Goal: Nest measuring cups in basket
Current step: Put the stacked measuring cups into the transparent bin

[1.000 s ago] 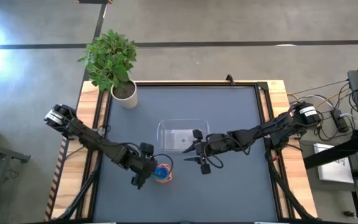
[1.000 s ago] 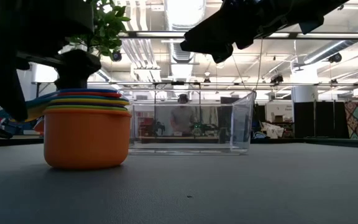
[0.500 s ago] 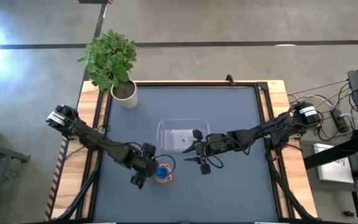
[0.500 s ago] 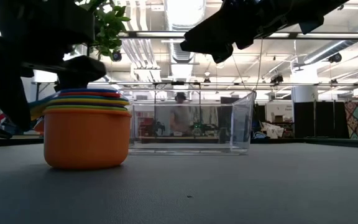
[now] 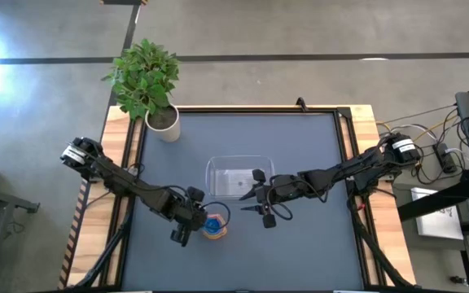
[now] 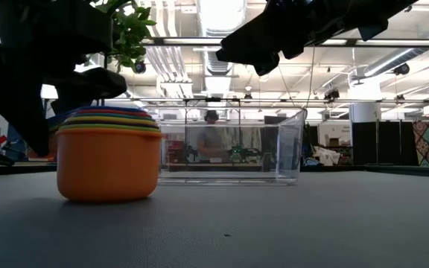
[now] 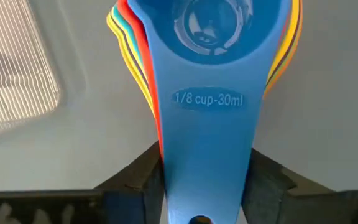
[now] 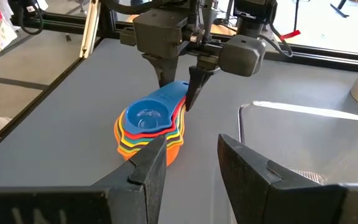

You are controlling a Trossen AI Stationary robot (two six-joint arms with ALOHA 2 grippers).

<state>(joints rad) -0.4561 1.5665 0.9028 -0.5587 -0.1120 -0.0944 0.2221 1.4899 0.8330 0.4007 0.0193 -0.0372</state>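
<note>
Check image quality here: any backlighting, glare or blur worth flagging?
Low view: bright ceiling lights silhouette both arms; the cup stack stays readable. Left wrist view: the blue cup handle shows legible print. High view: glare patch on the floor at one corner.

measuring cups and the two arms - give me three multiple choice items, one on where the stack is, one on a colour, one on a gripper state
1. Where does the stack of measuring cups stand?
A. inside the basket
B. on the table beside the basket
C. in the plant pot

2. What colour is the top cup?
A. blue
B. green
C. purple

3. What is the left gripper doing?
A. hanging open over the basket
B. parked at the table edge
C. closing on the cup handles

Answers:
1. B: the high view shows the stack outside the clear basket, which holds no cups.
2. A: the blue cup lies uppermost in the left wrist view.
3. C: the left gripper has a finger on each side of the handles.
</note>
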